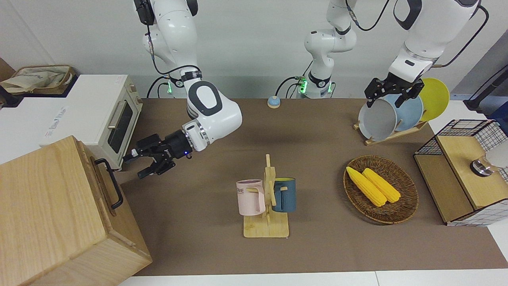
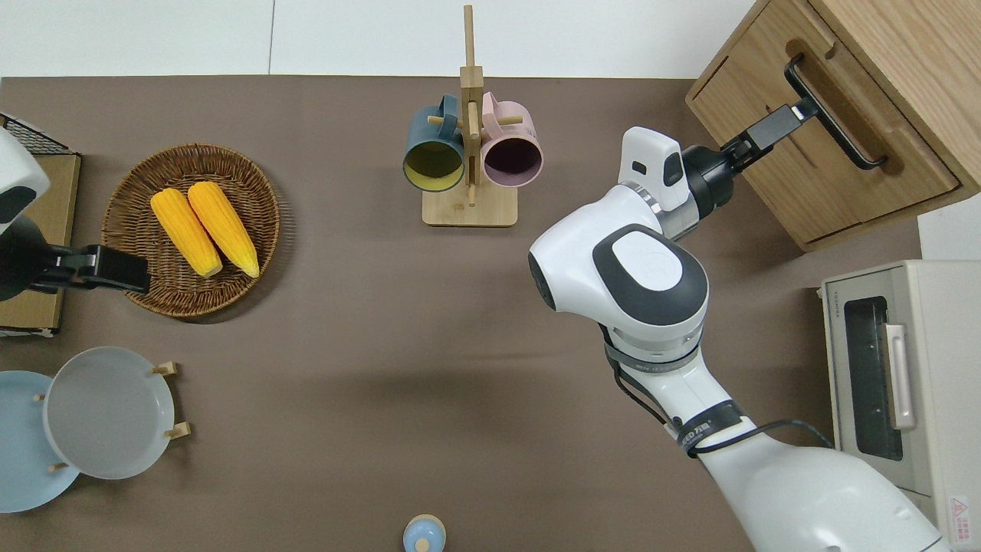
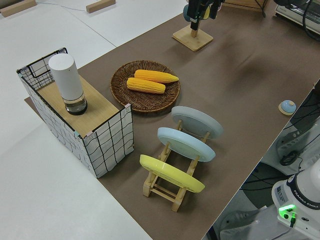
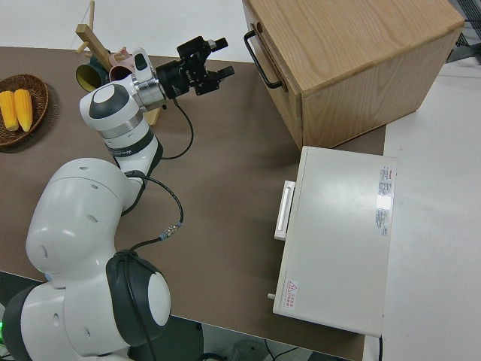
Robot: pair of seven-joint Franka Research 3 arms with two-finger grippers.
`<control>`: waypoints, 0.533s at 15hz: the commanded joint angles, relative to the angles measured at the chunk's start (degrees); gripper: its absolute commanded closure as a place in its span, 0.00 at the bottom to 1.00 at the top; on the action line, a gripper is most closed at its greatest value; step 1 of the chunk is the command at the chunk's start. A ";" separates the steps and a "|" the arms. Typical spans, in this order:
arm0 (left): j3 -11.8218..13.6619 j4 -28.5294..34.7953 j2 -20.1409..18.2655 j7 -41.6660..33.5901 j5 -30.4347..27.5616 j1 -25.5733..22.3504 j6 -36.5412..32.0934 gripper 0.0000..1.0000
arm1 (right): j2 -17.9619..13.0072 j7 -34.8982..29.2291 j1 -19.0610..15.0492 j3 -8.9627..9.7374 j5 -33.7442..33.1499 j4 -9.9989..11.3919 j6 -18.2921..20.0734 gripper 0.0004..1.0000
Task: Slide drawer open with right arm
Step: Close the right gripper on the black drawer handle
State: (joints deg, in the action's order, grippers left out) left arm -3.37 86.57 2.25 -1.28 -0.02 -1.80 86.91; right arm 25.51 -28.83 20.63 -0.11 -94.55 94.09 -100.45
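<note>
The drawer is a shallow light-wood front set in a large pale wooden box at the right arm's end of the table. It looks flush with the box. Its black bar handle faces the table's middle. My right gripper is open, pointed at the handle, in front of the drawer. A small gap separates its fingertips from the bar, and nothing is between them. My left gripper is parked and open.
A white toaster oven stands beside the box, nearer to the robots. A mug rack with two mugs stands mid-table. A basket of corn, a plate rack and a wire-mesh shelf lie toward the left arm's end, and a small blue bell sits mid-table at the robots' edge.
</note>
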 commanded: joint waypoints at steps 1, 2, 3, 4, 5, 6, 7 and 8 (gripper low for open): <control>-0.40 -1.40 0.65 -0.56 0.98 -0.31 -1.13 0.01 | 0.86 -1.23 -1.12 -1.03 -3.18 0.40 -3.43 0.03; -0.40 -1.49 0.65 -0.56 0.98 -0.31 -1.13 0.01 | 0.86 -1.23 -1.21 -1.38 -3.18 0.40 -3.87 0.03; -0.40 -1.49 0.74 -0.56 0.98 -0.31 -1.13 0.01 | 0.94 -1.14 -1.38 -1.65 -3.27 0.40 -4.40 0.03; -0.40 -1.40 0.65 -0.56 0.98 -0.31 -1.13 0.01 | 1.03 -1.14 -1.73 -2.09 -3.62 0.48 -5.36 0.03; -0.40 -1.49 0.65 -0.56 0.98 -0.31 -1.13 0.01 | 1.03 -1.14 -2.26 -2.26 -4.67 0.48 -6.16 0.03; -0.40 -1.40 0.65 -0.56 0.98 -0.31 -1.13 0.01 | 1.12 -1.23 -2.79 -2.35 -5.64 0.57 -6.77 0.03; -0.40 -1.40 0.65 -0.56 0.98 -0.31 -1.13 0.01 | 1.12 -1.23 -3.05 -2.44 -5.82 0.57 -7.21 0.03; -0.40 -1.40 0.74 -0.56 0.98 -0.31 -1.13 0.01 | 1.21 -1.23 -3.23 -2.53 -5.91 0.57 -7.74 0.03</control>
State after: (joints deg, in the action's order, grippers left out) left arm -3.37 86.57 2.25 -1.28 -0.02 -1.80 86.91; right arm 26.59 -28.83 18.98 -2.74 -97.67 94.10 -105.70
